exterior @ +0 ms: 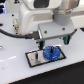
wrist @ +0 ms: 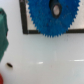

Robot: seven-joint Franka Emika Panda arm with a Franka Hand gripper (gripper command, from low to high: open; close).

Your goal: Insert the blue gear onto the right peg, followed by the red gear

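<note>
The blue gear (exterior: 51,52) lies flat on the exterior view's right part of the pale plate (exterior: 34,60) with the dark rim. In the wrist view the blue gear (wrist: 50,17) shows its toothed rim, and a greyish spot fills its hub, where the right peg stands mostly hidden. My gripper (exterior: 53,43) hangs just above the gear, open and holding nothing; its fingers (exterior: 64,40) stand wider than the gear. A red sliver (wrist: 1,79) at the wrist view's edge may be the red gear. The exterior view does not show it.
The plate's other peg (exterior: 36,55) stands bare on the exterior view's left. A dark green finger of my gripper shows at the wrist view's edge beside the plate (wrist: 23,20). A small dark spot (wrist: 9,65) marks the white table (exterior: 15,70). A cable runs to the arm from the left.
</note>
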